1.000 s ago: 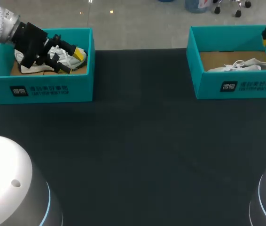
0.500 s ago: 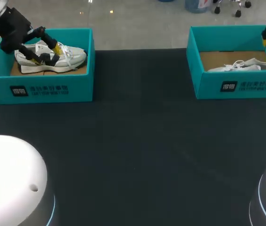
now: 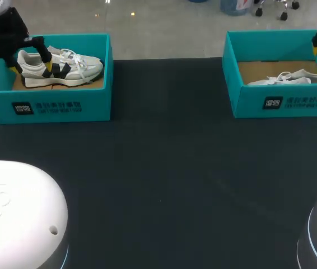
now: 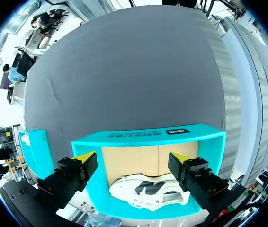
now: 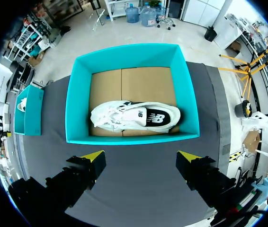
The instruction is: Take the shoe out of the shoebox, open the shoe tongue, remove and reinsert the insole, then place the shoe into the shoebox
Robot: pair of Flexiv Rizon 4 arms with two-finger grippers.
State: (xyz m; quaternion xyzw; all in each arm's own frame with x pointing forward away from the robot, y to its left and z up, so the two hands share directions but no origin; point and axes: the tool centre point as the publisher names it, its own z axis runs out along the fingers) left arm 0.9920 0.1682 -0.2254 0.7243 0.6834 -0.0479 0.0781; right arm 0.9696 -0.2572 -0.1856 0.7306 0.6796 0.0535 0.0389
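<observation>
**A:** Left wrist view: the left shoe (image 4: 148, 191) is lying on its side in the left shoebox (image 4: 148, 135), close to the wall nearest the wrist. The left claw (image 4: 135, 163) is hanging over its heel end with its fingers spread wide, gripping nothing.

**B:** What are you flagging as risks?

**A:** Three. One finger is riding very near the box wall, so a descent could catch the rim and drag or tip the box, which looks light. A pinch at the heel alone is likely leaving the toe hanging, and the toe could snag the far wall on the way out. If the fingers close on laces only, the shoe is probably slipping free.

**B:** And the other side?

**A:** The right shoe (image 5: 134, 116) is sitting in the right shoebox (image 5: 77, 94), sole-down. The right claw (image 5: 141, 158) is hovering well above it, also wide open and empty. Both boxes are standing well apart on the table (image 3: 164, 168), so I am not expecting the arms to collide.
</observation>
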